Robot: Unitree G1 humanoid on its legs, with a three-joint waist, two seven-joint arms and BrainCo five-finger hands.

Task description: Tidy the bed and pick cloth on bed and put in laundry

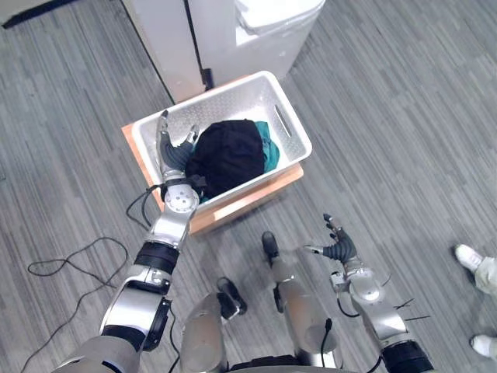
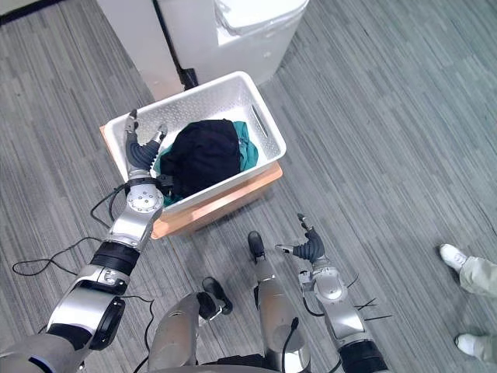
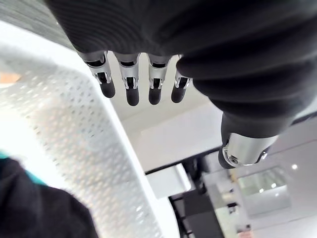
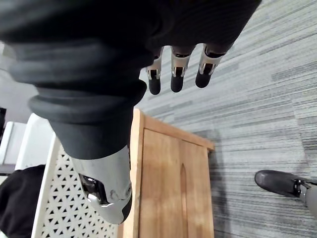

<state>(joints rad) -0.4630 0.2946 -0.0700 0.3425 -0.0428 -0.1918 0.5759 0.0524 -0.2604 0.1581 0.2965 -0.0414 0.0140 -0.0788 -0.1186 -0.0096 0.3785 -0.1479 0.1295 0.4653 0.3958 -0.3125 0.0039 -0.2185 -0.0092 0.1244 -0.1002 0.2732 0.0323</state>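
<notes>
A white perforated laundry basket (image 1: 291,124) stands on a low wooden stand (image 1: 233,208). Inside it lies a black cloth (image 1: 227,154) on top of a teal cloth (image 1: 268,148). My left hand (image 1: 172,151) hovers over the basket's left part, beside the black cloth, fingers straight and holding nothing. In the left wrist view the fingers (image 3: 132,89) point past the basket wall (image 3: 74,129), with the black cloth (image 3: 34,208) at the corner. My right hand (image 1: 338,245) hangs open and idle over the floor, right of the stand.
A white cabinet (image 1: 167,39) and a white lidded bin (image 1: 272,27) stand behind the basket. A person's white shoes (image 1: 470,256) show at the right edge. Grey striped floor lies all around.
</notes>
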